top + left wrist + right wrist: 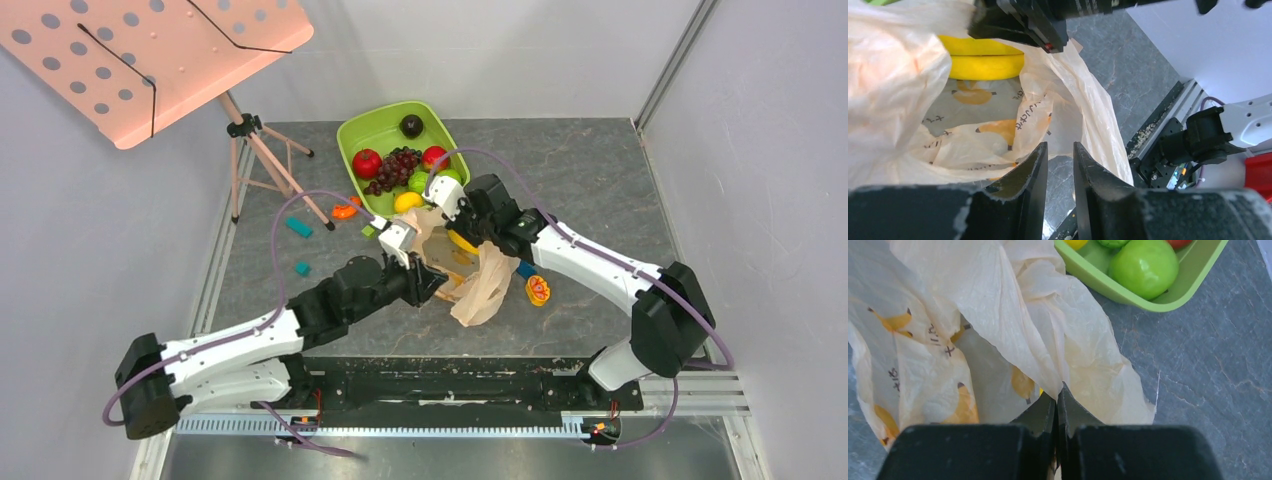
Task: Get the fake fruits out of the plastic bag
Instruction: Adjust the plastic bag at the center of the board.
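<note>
Plastic bag (998, 315) pinched by right tool (1058, 393); banana (983, 62) inside.

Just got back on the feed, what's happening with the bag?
Both arms are at the plastic bag. The right claw is pinched shut on its film; the left claw, jaws slightly apart, faces the bag's mouth. A banana lies inside; other fruits sit in the green tub.

Dark grey marbled table (600, 180). Green tub (372, 128) at upper centre, crumpled plastic bag (488, 288) at centre, orange slice (538, 290) just right of it, teal block (298, 227) and second teal block (302, 268) at left, tripod stand (262, 165) upper left.
</note>
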Action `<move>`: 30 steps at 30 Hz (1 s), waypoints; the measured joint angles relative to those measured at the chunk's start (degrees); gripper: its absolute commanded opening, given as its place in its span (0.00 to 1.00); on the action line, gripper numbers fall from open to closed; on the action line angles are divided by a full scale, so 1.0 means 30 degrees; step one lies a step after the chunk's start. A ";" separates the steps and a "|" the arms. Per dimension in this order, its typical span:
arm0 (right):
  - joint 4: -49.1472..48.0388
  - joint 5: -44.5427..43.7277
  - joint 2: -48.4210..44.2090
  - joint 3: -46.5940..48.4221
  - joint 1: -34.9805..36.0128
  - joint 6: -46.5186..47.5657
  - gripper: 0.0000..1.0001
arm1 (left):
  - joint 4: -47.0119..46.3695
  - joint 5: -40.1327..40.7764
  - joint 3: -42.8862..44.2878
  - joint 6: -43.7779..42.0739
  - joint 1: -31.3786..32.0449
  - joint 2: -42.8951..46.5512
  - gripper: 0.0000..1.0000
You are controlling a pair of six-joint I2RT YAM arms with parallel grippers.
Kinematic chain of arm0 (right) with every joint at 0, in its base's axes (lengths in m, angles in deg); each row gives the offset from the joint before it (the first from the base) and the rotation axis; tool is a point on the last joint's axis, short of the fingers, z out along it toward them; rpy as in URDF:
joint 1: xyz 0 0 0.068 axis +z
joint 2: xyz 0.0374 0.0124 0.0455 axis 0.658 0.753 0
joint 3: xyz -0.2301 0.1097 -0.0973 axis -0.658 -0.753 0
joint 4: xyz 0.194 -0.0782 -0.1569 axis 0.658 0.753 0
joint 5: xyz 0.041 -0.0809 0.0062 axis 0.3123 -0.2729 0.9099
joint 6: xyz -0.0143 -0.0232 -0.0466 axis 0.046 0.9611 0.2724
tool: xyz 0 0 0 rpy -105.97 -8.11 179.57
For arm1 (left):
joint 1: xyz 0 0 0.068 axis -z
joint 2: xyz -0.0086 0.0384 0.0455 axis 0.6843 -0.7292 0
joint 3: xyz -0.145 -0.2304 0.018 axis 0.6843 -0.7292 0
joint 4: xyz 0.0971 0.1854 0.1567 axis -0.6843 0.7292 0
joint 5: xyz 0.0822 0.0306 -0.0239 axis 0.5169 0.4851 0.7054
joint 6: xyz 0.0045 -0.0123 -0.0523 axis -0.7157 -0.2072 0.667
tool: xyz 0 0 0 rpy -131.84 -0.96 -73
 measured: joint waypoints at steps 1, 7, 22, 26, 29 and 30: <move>0.0109 0.0117 0.0000 0.0219 0.0000 -0.0117 0.00 | -0.0357 0.0015 0.0058 -0.0029 0.0131 -0.0495 0.34; 0.0816 0.1107 0.0080 0.0685 -0.0022 -0.0678 0.00 | -0.1880 0.0925 0.0903 -0.0357 0.0313 -0.4488 0.45; 0.1115 0.3373 -0.0189 0.0685 -0.1195 -0.2980 0.98 | -0.3789 0.3934 0.4138 -0.3351 0.0189 -1.0812 0.74; 0.1093 0.3381 -0.0954 0.0692 -0.1712 -0.3657 0.98 | -0.3789 0.3825 0.4488 -0.5340 -0.0080 -1.1154 0.74; 0.1093 0.2820 -0.1654 0.0692 -0.1770 -0.4138 0.98 | -0.5144 0.3242 0.4248 -0.6768 -0.0313 -1.1096 0.73; 0.1078 0.2696 -0.1909 0.0699 -0.1778 -0.4437 0.98 | -0.5617 0.2980 0.4065 -0.7140 -0.0379 -1.1052 0.73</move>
